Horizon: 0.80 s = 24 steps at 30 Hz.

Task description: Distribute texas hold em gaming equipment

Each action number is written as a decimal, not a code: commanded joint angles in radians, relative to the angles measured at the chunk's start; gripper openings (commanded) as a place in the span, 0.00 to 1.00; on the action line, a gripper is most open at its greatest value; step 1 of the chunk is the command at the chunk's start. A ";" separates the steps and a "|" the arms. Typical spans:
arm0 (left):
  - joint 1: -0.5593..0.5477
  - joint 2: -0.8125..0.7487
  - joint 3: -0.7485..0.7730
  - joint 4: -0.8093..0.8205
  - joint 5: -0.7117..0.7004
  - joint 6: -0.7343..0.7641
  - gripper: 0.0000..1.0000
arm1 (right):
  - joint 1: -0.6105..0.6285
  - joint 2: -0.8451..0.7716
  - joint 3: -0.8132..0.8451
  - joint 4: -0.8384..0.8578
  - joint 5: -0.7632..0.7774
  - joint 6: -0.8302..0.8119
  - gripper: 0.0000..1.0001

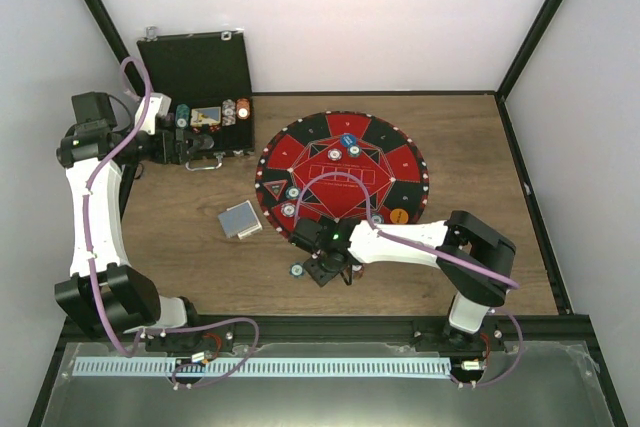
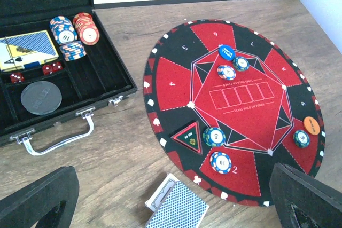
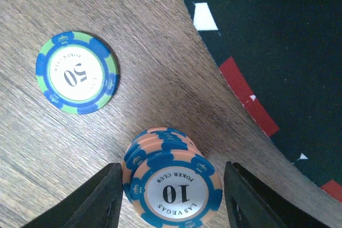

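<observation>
Toward the table's (image 1: 480, 147) near edge, just off the mat (image 1: 290, 152), the right pincer (image 3: 172, 198) straddles the chip stack (image 3: 173, 185); pinching or not, I cannot tell. The left pincer (image 1: 200, 145) gapes wide. Best to centre the jaws and squeeze low, sparing the green chip (image 3: 77, 72) alongside.

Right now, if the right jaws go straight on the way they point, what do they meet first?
The stack of 10 chips, standing right between the jaws. Depth is hard to judge, so how close they are is unclear.
</observation>
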<state>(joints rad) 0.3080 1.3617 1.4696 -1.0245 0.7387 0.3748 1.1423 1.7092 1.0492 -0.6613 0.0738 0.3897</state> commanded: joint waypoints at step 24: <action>0.003 -0.014 0.036 -0.006 0.008 0.005 1.00 | -0.036 -0.096 0.147 -0.115 0.094 0.011 0.24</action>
<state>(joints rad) 0.3080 1.3617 1.4830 -1.0264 0.7380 0.3748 1.1404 1.6619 1.1217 -0.7319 0.1139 0.3958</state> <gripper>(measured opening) 0.999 0.431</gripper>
